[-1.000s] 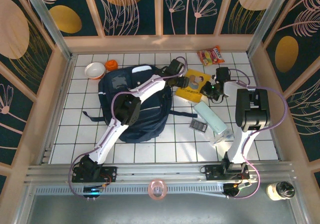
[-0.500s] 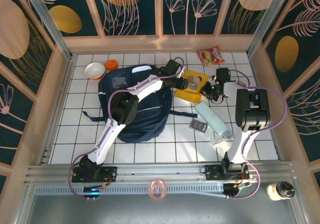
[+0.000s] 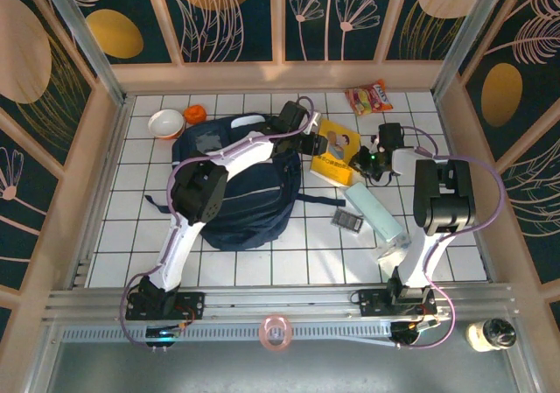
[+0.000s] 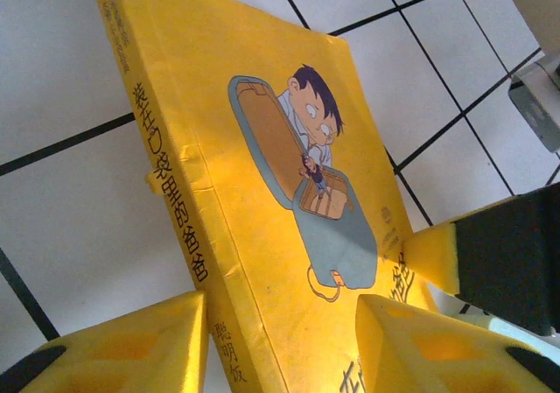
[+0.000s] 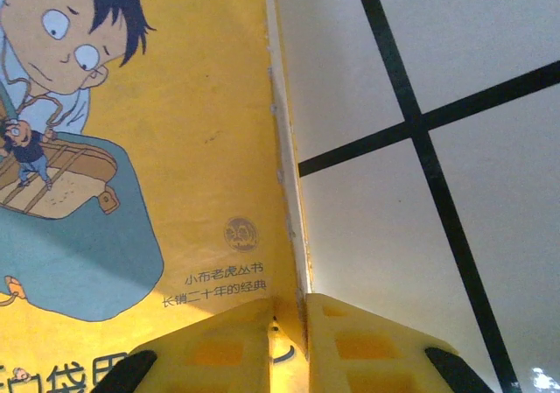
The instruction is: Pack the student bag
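Though snug in right gripper (image 5: 290, 319), yellow book (image 5: 131, 148) partly off-frame.

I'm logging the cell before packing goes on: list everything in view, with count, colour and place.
student bag: one, navy blue, left of centre
book: one, yellow with cartoon cover, right of the bag, between the grippers
snack packet: one, red-orange, far right corner
bowl: one, white with pinkish rim, far left corner
small round item: one, orange, beside the bowl
long case: one, pale teal, nearer than the book
flat dark item: one, dark grey, left of the case
tape roll: one, pinkish, near edge, middle
jar: one, pale with dark lid, near right corner
left gripper: one, yellow, astride the book's spine
right gripper: one, yellow, pinching the book's edge
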### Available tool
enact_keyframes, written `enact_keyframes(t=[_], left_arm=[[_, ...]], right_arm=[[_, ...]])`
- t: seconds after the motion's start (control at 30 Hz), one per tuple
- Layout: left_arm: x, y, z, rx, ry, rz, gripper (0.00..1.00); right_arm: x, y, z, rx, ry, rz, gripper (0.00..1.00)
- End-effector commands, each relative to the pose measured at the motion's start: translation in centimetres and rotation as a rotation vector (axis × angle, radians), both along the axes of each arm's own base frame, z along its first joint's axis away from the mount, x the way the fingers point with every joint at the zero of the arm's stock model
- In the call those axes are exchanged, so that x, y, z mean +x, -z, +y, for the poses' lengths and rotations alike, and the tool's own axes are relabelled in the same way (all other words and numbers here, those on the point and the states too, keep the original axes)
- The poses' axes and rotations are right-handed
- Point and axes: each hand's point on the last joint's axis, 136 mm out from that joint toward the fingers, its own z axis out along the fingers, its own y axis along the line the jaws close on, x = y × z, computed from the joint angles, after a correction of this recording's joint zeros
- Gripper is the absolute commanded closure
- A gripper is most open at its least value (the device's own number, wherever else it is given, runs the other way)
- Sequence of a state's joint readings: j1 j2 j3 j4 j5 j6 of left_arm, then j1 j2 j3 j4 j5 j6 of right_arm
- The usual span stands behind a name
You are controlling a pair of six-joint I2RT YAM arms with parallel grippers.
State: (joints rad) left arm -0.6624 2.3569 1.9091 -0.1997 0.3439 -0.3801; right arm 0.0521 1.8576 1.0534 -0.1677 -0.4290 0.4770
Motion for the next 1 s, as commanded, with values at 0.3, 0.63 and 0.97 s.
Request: enact_keyframes(t=[0.3,0.63,0.97], left_arm=[[-3.7,-1.8,-4.4,-0.222,0.157,0.089,0.59],[-5.5,-4.5,-3.8,-0.336,0.153,0.108,0.54],[-4.6,-1.7,1.8,-0.172,-0.064,0.067,0.78]], right_arm=[[-0.6,-0.5,3.2,0.101,-0.077,-0.013,0.85],[-0.7,-0.5,3.2,0.104,-0.068,-0.01,0.85],[-1.0,-1.1,5.0,0.1,-0.114,-0.025,0.85]])
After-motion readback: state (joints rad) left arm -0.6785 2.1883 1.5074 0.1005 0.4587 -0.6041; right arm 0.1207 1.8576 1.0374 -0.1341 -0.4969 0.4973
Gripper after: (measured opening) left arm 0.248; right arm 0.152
